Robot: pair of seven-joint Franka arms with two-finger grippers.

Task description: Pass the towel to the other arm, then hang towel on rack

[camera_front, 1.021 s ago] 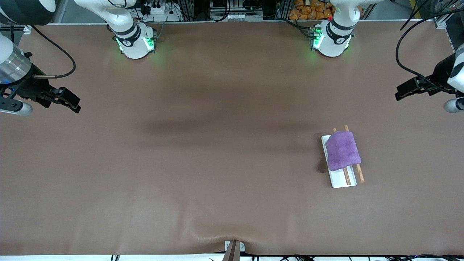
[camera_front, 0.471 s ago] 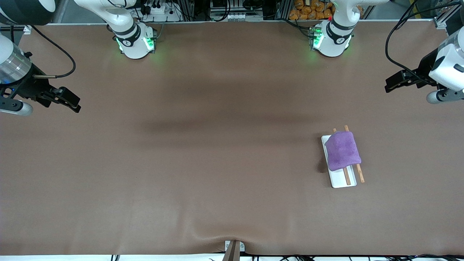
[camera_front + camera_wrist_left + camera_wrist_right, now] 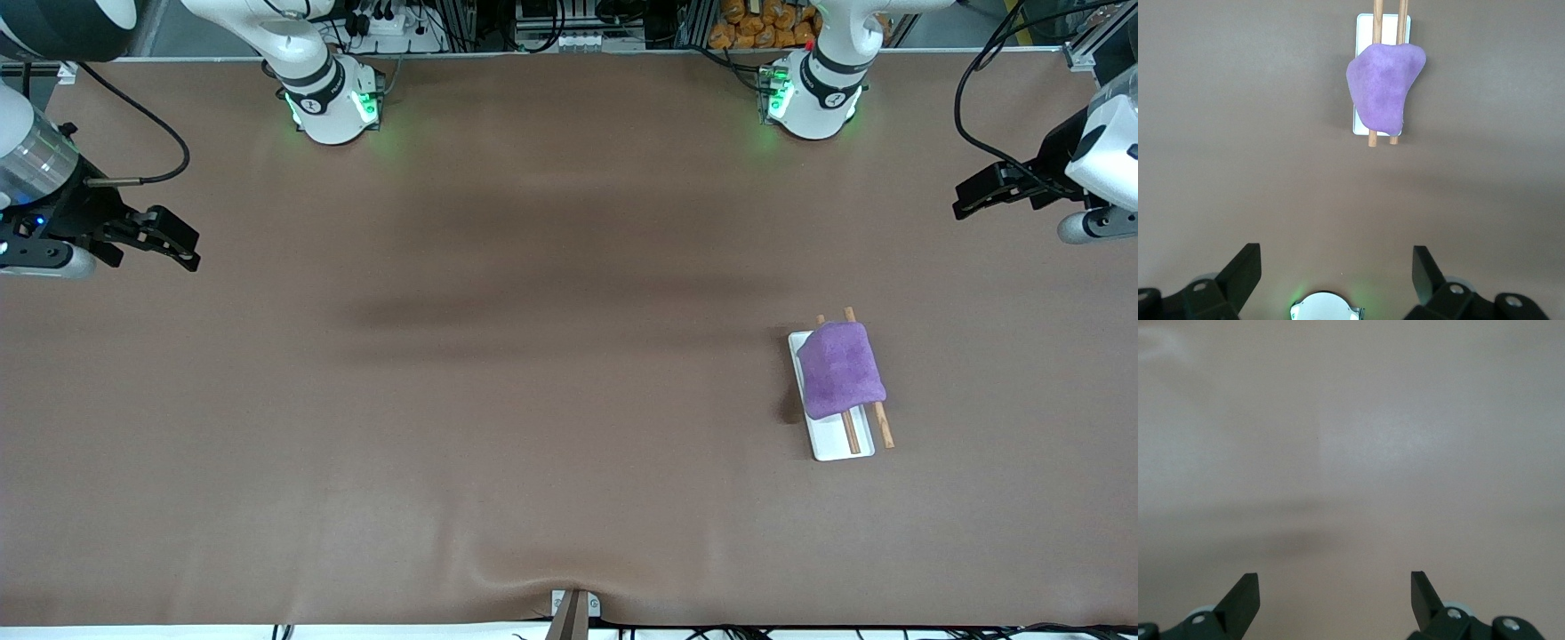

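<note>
draping the white-based, wooden-rodded rack, a fuzzy purple towel hangs; left gripper and right gripper wait released over the desk's ends.

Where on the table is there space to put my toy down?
Almost anywhere. The brown table is bare from the right gripper, over its own end, up to the rack. The only taken spot is the rack with the towel draped over its rods, toward the left arm's end, where the left gripper hangs. Both grippers are open.
</note>
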